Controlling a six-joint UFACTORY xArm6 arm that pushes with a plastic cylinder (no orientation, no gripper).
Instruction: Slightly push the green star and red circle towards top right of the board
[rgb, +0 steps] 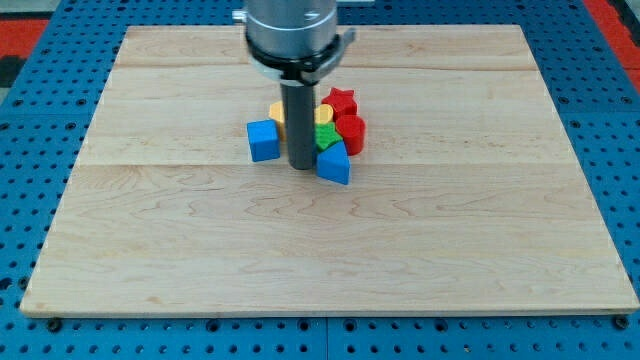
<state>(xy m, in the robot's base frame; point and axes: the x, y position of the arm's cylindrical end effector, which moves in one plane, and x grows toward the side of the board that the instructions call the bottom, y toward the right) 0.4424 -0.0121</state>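
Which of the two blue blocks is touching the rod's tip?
The blue block on the view's right appears to touch my tip; the blue cube stands slightly apart, left.

A wooden board (330, 250) is laid on a blue perforated surface (30, 100). Near its middle, a blue cube (263, 139) is seen at the view's left of the cluster, a blue triangular block (335, 164) at its bottom, and a red star (342, 100) at its top. Yellow blocks (277, 113) are partly hidden, their shape unclear.
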